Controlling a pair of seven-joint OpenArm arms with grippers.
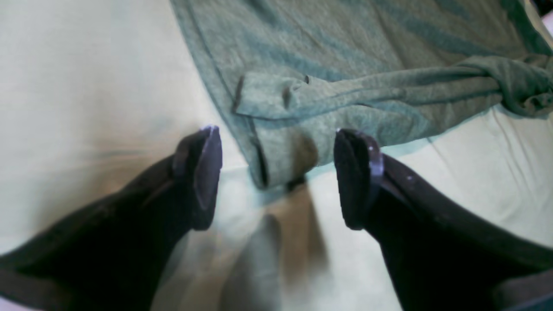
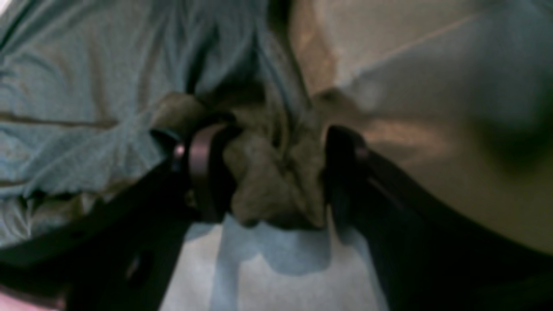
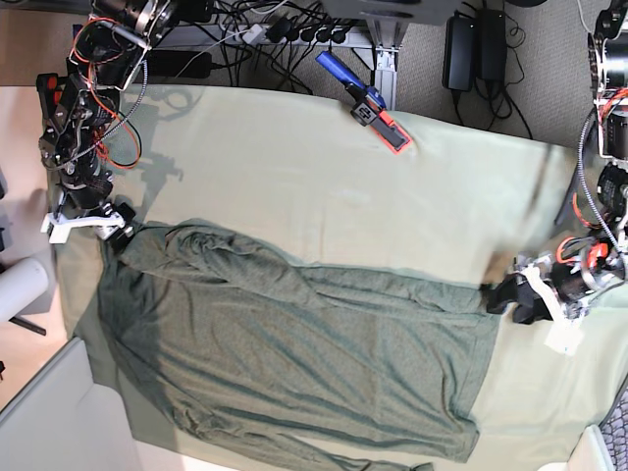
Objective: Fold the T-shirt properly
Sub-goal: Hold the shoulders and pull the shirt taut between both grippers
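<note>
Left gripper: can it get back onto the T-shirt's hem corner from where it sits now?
Probably yes. The left gripper is open with the T-shirt corner lying just ahead between its fingertips, and the rest of the shirt beyond it. The right gripper is bunched on the far end.

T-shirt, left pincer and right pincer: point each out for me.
T-shirt (image 3: pixel 294 353), base view, middle of its body.
left pincer (image 1: pixel 276 177), left wrist view, the open gap between its tips.
right pincer (image 2: pixel 276 172), right wrist view, bunched shirt fabric between its tips.
</note>
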